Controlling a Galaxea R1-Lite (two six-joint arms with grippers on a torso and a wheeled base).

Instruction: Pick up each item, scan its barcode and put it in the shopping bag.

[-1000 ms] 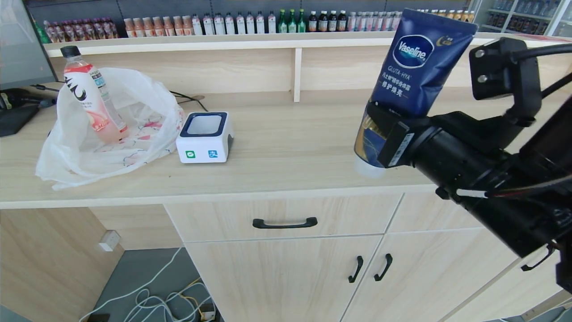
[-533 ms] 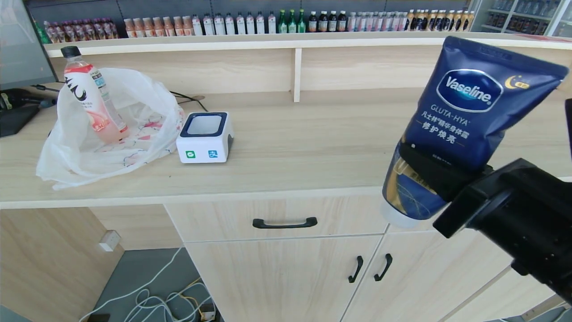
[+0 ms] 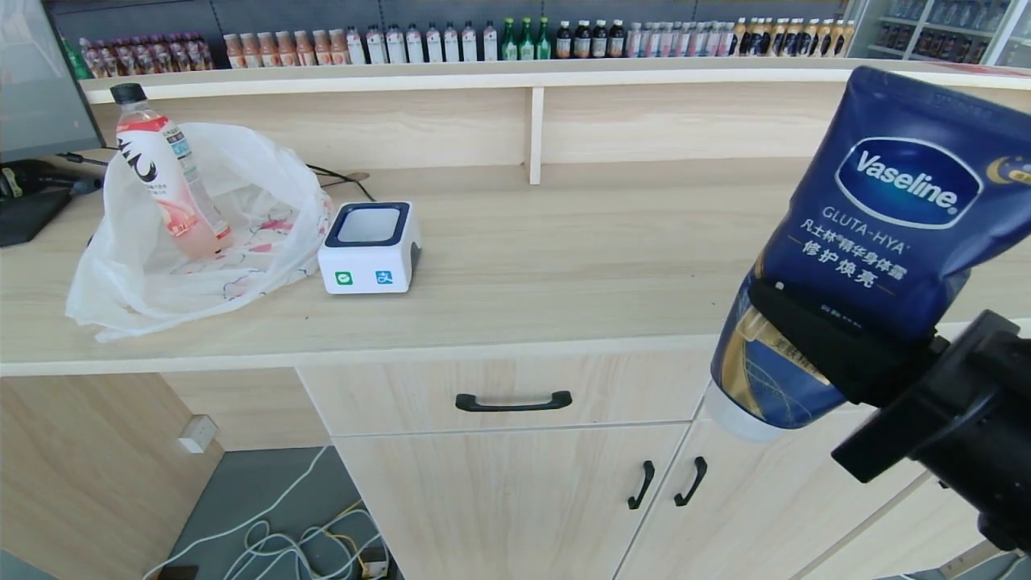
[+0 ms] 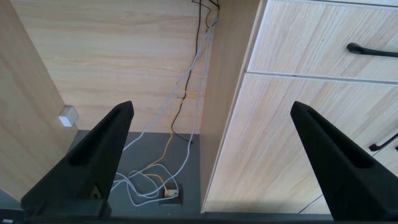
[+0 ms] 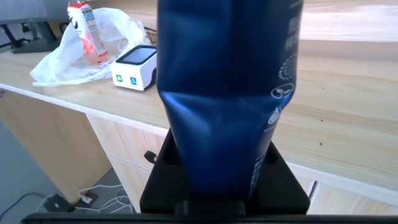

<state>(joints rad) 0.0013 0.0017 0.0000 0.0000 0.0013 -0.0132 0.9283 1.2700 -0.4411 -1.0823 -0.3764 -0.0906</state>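
Presently catalogued, working from the right of the head view leftward.

Item 1: blue lotion tube (image 3: 886,193), at the right edge of the frame. It is tilted, with the crimped end uppermost, the white cap lowest and the printed face toward the camera. The cap shows against the cabinet fronts below the counter (image 3: 564,266) edge. The right wrist view has the tube (image 5: 224,74) close up in the centre.

Item 2: right gripper (image 3: 830,350), lower right. Its black fingers are clamped across the tube's lower body, just above the cap. In the right wrist view the gripper (image 5: 217,171) presses the tube from both sides.

Item 3: scanner (image 3: 370,246), a white box with a dark-rimmed window on top. It stands on the counter left of centre, well apart from the tube, and appears at upper left in the right wrist view (image 5: 135,66).

Item 4: shopping bag (image 3: 266,185), translucent white plastic. It lies slumped open on the counter at the left, touching or nearly touching the scanner.

Item 5: pink drink bottle (image 3: 161,173) with a black cap, leaning inside the bag.

Item 6: left gripper (image 4: 211,109). Its fingers (image 4: 93,155) are spread wide with nothing between them. Behind them are pale wood panels and loose cables (image 4: 168,180) on the floor.

Item 7: fittings. One black drawer handle (image 3: 513,401) sits above two door handles (image 3: 644,483). A row of bottles (image 3: 483,40) lines the top of the frame.
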